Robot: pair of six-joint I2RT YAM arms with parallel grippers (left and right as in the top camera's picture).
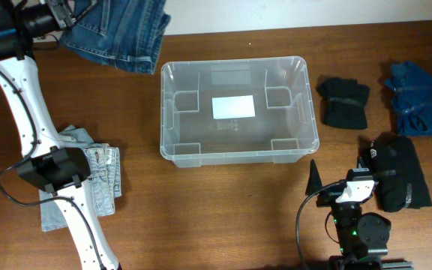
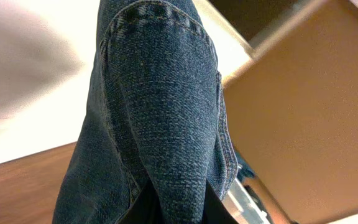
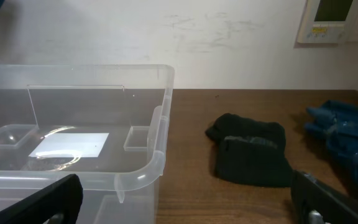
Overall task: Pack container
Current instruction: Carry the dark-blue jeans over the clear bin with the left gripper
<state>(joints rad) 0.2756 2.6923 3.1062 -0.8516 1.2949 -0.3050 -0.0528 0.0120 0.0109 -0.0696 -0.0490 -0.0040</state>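
Denim jeans (image 1: 118, 34) clamped in left pincer (image 1: 64, 16), aloft; right pincer (image 3: 188, 202) wide, empty, beside container (image 3: 157, 158).

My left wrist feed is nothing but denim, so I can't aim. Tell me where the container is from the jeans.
Observer: Overhead, the container lies right of the jeans hanging from the left gripper, and nearer the robot.
Operator: Report its contents.
Observer: Nothing packed; only the white label on its base.
Operator: Check the right gripper.
Observer: The right gripper is open, empty, off the container's near right corner.
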